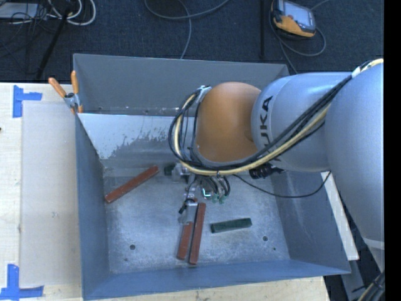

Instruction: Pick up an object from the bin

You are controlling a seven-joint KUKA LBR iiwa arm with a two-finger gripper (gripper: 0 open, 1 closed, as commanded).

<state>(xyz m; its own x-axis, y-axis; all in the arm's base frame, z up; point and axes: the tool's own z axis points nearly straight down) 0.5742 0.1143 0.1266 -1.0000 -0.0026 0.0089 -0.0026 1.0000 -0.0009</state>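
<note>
- The claw [199, 199] hangs over the upper end of the paired brown sticks [191, 237] on the floor of the bin [91, 187]. I cannot tell whether it is released or clenched.
- Likely trouble: the sticks lie touching, so a grab may catch both, or pinch one by its end and let it tip out.
- The view from above hides whether the claw touches those sticks.

From here I see the bin [125, 243] as matt grey metal, its floor scuffed pale. The brown sticks [131, 184] look like matt wood. The orange cover [225, 124] looks smooth, faintly glossy.
</note>
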